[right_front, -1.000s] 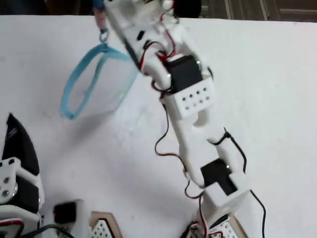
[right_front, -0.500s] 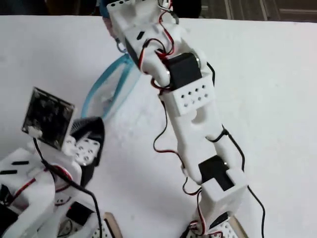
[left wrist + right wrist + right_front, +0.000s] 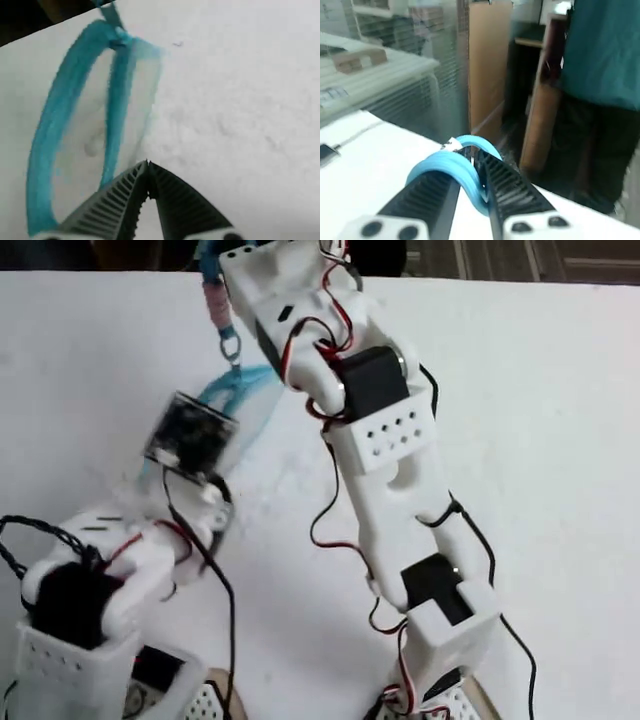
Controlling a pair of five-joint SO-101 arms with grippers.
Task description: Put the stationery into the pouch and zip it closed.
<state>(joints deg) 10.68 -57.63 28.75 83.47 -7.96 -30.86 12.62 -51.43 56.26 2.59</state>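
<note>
White table (image 3: 560,440) — work surface that carries both arms.

Right arm (image 3: 385,440) — stretched from the near edge of the table across to the far edge, above the far end of the pouch.

Left arm (image 3: 100,580) — at the near left side, with its wrist over the near end of the pouch.

Pouch (image 3: 82,135) — translucent body with a blue zip band (image 3: 116,110). It hangs by its strap from the right gripper, off the table, and its mouth stands open in a long loop.

Right gripper (image 3: 471,155): jaws clamped on the blue loop (image 3: 452,167) of the pouch strap. In the high view the strap (image 3: 211,295) runs down to a metal clasp (image 3: 229,342) at the far tip of the pouch.

Left gripper (image 3: 148,170): jaws pressed together, tips meeting, nothing between them. It hangs just above the table beside the pouch's near edge.
</note>
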